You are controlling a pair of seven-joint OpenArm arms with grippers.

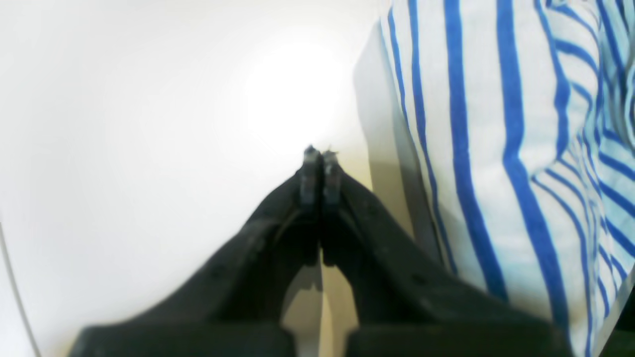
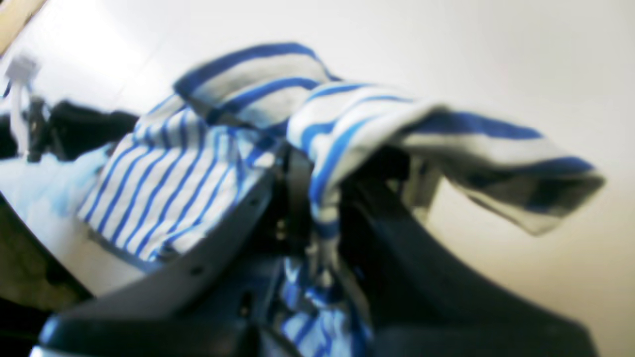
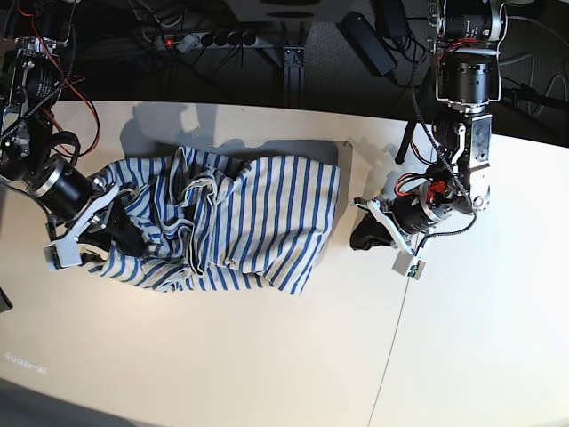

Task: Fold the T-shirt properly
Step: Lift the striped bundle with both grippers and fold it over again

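Your T-shirt (image 3: 231, 222) lies crumpled on the white desk (image 3: 267, 356), toward the left half of the base view, with its flatter striped panel stretching toward the middle and a bunched, ridged mass of folds on the side nearest your right arm. Your right hand (image 2: 322, 198) is clamped on a gathered fold of the T-shirt (image 2: 317, 129); in the right wrist view the blue-striped cloth runs down between the black fingers (image 2: 238, 218) and drapes over them, one loose flap hanging out to the side above the desk. Your left hand (image 1: 320, 161) is empty, its two tips pressed together with nothing between them, and it sits low over bare desk just beside the T-shirt's edge (image 1: 496, 148). In the base view that left hand (image 3: 369, 233) is near the shirt's right-hand border, not touching it
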